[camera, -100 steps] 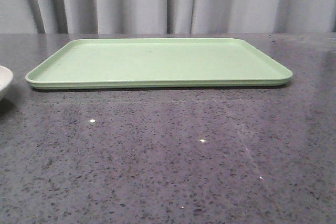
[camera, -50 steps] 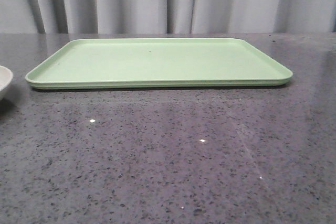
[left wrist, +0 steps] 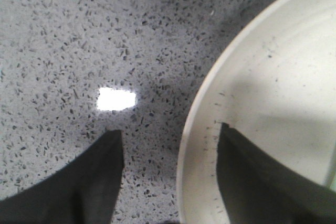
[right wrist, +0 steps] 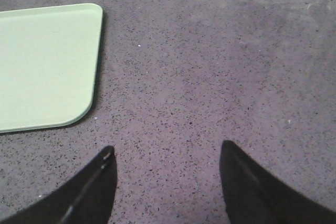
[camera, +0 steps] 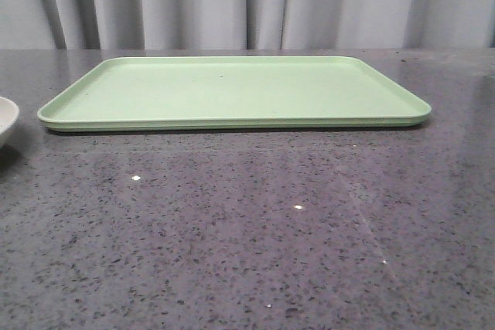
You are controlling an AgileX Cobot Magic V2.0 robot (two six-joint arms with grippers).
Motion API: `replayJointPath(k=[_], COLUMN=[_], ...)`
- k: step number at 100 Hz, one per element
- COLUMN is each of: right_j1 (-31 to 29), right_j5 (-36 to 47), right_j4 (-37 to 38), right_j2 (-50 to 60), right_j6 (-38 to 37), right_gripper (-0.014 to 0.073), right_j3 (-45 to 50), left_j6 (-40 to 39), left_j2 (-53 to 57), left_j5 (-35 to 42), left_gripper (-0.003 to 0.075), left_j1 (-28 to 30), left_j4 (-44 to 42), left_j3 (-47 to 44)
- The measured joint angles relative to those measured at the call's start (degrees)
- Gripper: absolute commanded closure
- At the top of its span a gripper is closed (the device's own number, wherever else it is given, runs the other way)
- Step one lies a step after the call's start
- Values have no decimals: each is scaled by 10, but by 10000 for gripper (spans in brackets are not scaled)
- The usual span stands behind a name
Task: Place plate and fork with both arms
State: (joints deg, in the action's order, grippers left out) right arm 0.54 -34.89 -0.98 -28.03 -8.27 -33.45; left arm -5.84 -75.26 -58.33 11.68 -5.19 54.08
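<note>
Speckled grey table (camera: pixel 255 237), curtain behind, green tray (camera: pixel 232 90) unoccupied. Plate (left wrist: pixel 273 103) at far left, unmoved since a second ago; left gripper (left wrist: pixel 170 145) spread astride its rim, grasp pending. Right gripper (right wrist: pixel 168 153) spread, idle. Fork unseen.

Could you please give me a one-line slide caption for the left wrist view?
Open left gripper straddling the plate rim over the speckled grey table.

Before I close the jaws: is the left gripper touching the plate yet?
Cannot tell. In the left wrist view the left gripper straddles the plate rim, but no contact or gap shows plainly.
</note>
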Motion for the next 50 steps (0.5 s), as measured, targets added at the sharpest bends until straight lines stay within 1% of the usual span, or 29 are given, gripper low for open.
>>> replayJointPath(k=[30,50], right_j1=[0,0], right_j5=[0,0], right_j4=[0,0], right_j2=[0,0], right_j6=[0,0], right_gripper=[147,147], right_j3=[0,0], left_j6=[2,12], left_j2=[0,0], left_j5=[2,3], left_gripper=[737,741], left_j1=[0,0], left_j4=[3,16], left_j3=[0,2])
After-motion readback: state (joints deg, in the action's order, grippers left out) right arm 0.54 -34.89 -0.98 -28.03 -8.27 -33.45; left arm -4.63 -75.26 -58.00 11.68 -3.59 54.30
